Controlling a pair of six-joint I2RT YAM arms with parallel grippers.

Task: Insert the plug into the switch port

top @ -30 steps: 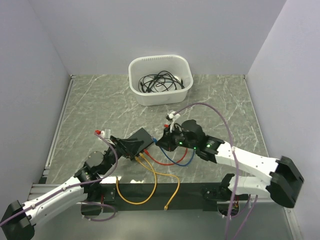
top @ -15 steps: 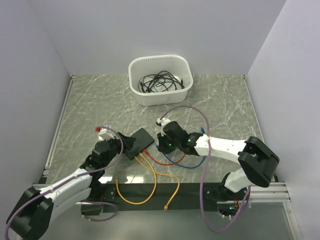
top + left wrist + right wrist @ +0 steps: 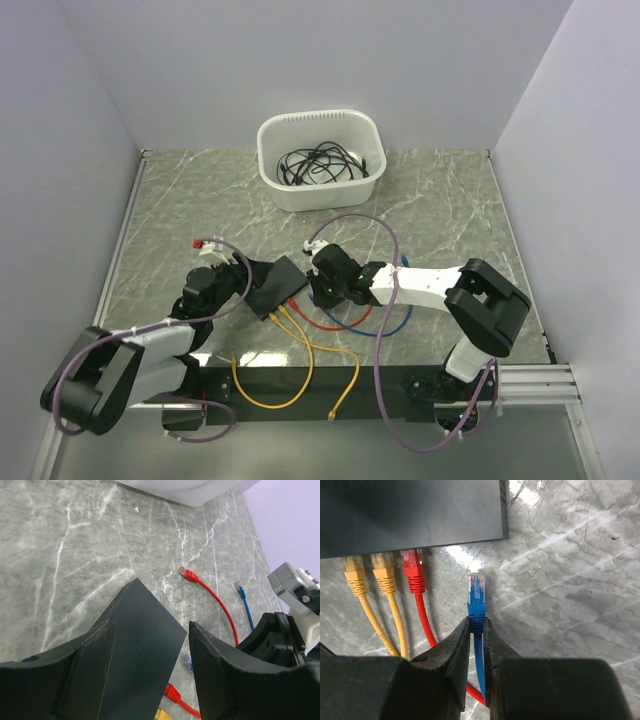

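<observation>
The right arm reaches leftward from its base, elbow bent, its white forearm running low over the grey marbled counter (image 3: 180,210). Its right claw (image 3: 476,622) is closed on the boot of the blue plug (image 3: 476,592). The plug's clear tip points at the flat matte black rectangular box (image 3: 410,510).

The plug lies level on the counter, short of the switch port row (image 3: 455,540) along the box's near edge. A strip of bare counter lies between them.

The left arm lies low from the near left corner. Its left claw (image 3: 151,625) stands open above the opposite end of the box. Both fingers are clear of the box.

Three ports are taken: two yellow plugs (image 3: 352,567) sit side by side, and a red plug (image 3: 412,562) sits next to them. The blue plug is just beside the red plug, toward the box's corner.

The loose end of a red cable (image 3: 187,573) and that of a blue cable (image 3: 241,589) lie on the counter beyond the box. Loops of both cables run under the right forearm.

The yellow cables (image 3: 300,370) trail over the near edge. A purple wire (image 3: 350,222) arches above the right wrist.

A white plastic tub (image 3: 322,192) holding coiled black cords (image 3: 318,162) stands well apart, by the back wall.
</observation>
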